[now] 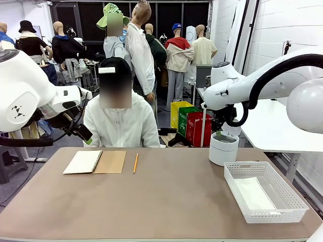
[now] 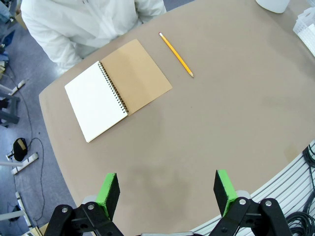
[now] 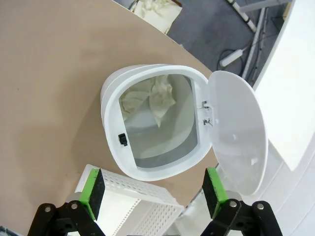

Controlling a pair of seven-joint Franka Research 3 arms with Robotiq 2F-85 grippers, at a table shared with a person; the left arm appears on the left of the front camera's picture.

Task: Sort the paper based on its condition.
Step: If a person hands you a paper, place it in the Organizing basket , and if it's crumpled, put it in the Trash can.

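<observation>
The right gripper (image 3: 153, 194) hangs wide open and empty above the white bin (image 3: 147, 164), whose lid is up; crumpled paper (image 3: 150, 101) lies inside. The left gripper (image 2: 167, 194) is spread open too, over bare table (image 2: 236, 113).

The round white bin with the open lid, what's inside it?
Crumpled white paper lies against the inner wall of the round white bin. Whatever sits beneath it is covered.

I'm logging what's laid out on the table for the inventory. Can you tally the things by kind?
Spiral notebook: 1
Pencil: 1
White lidded bin, crumpled paper inside: 1
White perforated tray, flat sheet inside: 1
Total: 4 things on the table
</observation>
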